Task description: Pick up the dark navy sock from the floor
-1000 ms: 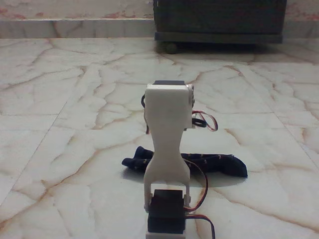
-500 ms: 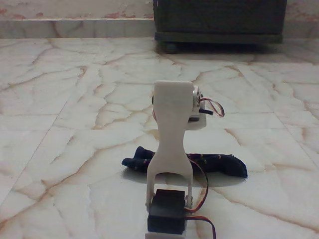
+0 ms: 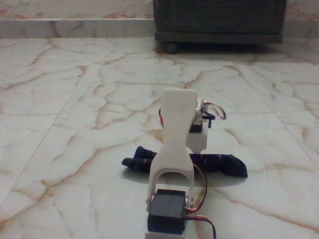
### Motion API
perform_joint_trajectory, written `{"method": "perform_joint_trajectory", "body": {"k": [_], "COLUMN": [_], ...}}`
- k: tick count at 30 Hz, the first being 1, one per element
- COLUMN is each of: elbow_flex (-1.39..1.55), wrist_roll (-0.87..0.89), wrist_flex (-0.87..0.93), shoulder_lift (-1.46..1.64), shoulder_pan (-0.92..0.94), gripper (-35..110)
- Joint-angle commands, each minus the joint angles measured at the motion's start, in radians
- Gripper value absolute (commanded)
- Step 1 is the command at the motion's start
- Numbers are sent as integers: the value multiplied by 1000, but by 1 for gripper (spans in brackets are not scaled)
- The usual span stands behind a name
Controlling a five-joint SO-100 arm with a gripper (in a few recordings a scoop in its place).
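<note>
- The sock lies flat on the floor, stretched left to right in the fixed view, its middle hidden behind the arm.
- The white arm rises in front of the sock, a black servo block at its base.
- The fingers are hidden behind the arm — I cannot tell whether they are spread or closed, or holding anything.
- A dark cabinet stands at the far wall.

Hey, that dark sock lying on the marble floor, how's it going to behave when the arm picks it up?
The sock lies flat and creased on the floor, so it will probably droop from wherever it is pinched. It looks like thin fabric, likely light. The glossy tiles may let it slide if pushed rather than lifted. It is unlikely to roll or break.
</note>
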Motion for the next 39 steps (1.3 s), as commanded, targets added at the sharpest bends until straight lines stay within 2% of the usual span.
{"method": "perform_joint_trajectory", "body": {"k": [1,7,20,25,31,39], "elbow_flex": [-64,-158,-449,-468,-397,-276], "wrist_roll": [25,31,54,44,-51,-189], "wrist_flex": [57,236,187,89,-133,-233], "shoulder_lift": [9,-67,-359,-420,-449,-362], "shoulder_pan": [12,32,12,17,40,29], "gripper": [10,11,10,9,6,0]}}
